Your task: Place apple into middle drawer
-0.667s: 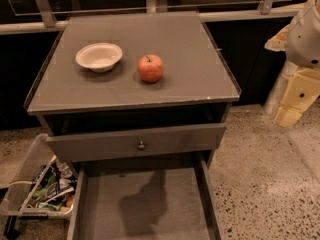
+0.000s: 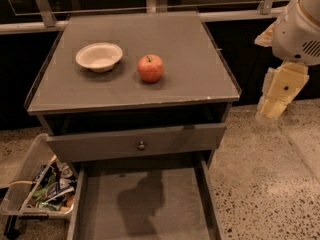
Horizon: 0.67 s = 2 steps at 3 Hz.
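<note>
The red-orange apple (image 2: pixel 150 68) stands on the grey cabinet top (image 2: pixel 190 49), right of centre and next to a white bowl (image 2: pixel 99 57). The middle drawer (image 2: pixel 150 204) is pulled out below, and its flat grey floor is bare apart from a shadow. Above it is a grey drawer front with a small round knob (image 2: pixel 141 145). My gripper (image 2: pixel 270 114) hangs off the cabinet's right side, well above the level of the top, well right of the apple and holding nothing that I can see.
A clear plastic bin (image 2: pixel 35 184) of packets sits on the speckled floor to the left of the open drawer. A metal rail (image 2: pixel 30 28) and dark panels run behind the cabinet. Open floor lies to the right, under the arm.
The arm has shifted slightly to the left, towards the cabinet. The apple, the bowl and the drawers have not moved.
</note>
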Motion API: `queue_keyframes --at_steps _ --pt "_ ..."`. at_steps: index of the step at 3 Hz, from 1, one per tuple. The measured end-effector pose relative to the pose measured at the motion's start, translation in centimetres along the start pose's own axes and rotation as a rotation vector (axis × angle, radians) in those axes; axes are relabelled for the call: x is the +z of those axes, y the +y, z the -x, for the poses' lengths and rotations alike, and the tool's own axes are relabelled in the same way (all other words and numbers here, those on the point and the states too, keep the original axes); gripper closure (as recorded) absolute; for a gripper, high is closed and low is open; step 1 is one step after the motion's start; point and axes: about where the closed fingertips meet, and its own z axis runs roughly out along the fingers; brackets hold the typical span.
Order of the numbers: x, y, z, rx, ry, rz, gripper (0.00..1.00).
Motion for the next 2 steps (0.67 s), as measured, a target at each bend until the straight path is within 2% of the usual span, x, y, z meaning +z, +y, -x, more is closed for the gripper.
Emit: queue_keyframes --at_steps 1,2 --pt "1.2 -1.7 2.4 -0.024 -0.044 -0.016 0.00" --pt "1.8 -2.9 4.5 -0.052 -0.125 -0.041 0.00"
